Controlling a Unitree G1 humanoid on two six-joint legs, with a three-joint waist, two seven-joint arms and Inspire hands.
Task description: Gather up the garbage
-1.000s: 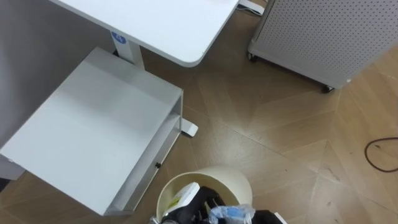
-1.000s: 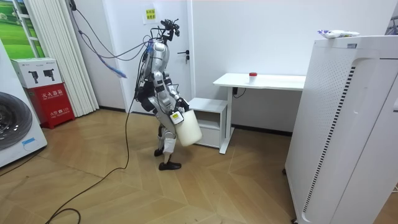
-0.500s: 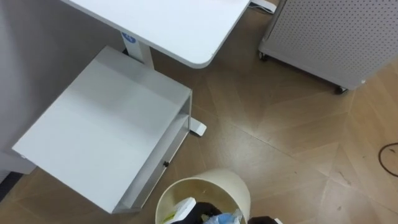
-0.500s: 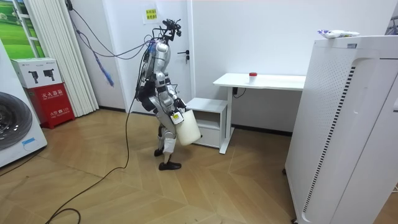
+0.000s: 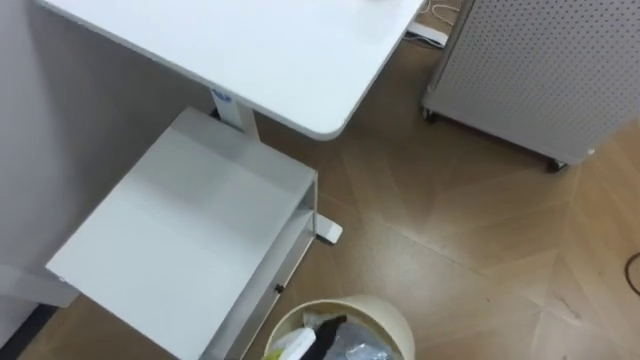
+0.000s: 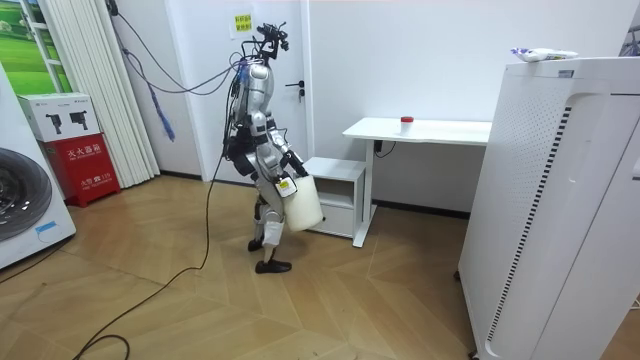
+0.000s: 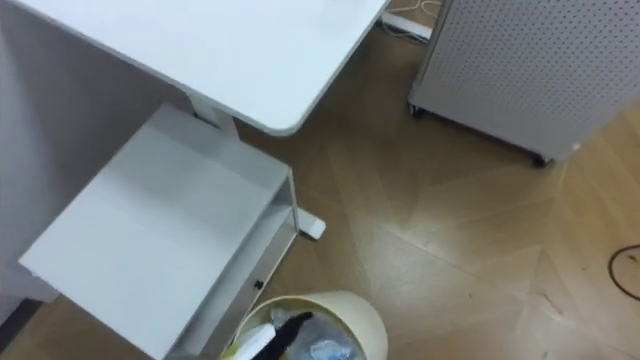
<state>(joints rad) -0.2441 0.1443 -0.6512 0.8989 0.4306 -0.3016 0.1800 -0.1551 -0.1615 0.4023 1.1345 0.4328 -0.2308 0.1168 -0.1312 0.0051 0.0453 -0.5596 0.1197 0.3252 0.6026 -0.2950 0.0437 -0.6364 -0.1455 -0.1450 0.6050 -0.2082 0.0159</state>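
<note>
1. Change since a second ago: in the room view the robot stands a bit straighter and the bin (image 6: 305, 205) stays at its hip. The eye views have shifted as a whole, which is camera motion, so the bin now shows less at the bottom edge.
2. Left eye view: one cream bin (image 5: 395, 322), mouth up, with the garbage (image 5: 345, 348) inside. I count one piece: one clear wrapper. More may lie hidden below the frame edge. One white desk (image 5: 280, 50), one low cabinet (image 5: 190, 230) tucked under its end, and one perforated unit (image 5: 540, 70) on castors across the floor.
3. Room view: the robot stands just beside the cabinet, facing the desk. Its right hand (image 6: 284, 181) is at the bin's upper rim, but its grip cannot be told from here. The bin tilts mouth-up against the body, probably so the load stays in while it is carried. One red item (image 6: 406, 121) sits on the desk. One washing machine (image 6: 20, 205) and two boxes (image 6: 75, 135) stand at the view's left.
4. Right eye view: same layout, one bin (image 7: 362, 318) with the garbage in it.
</note>
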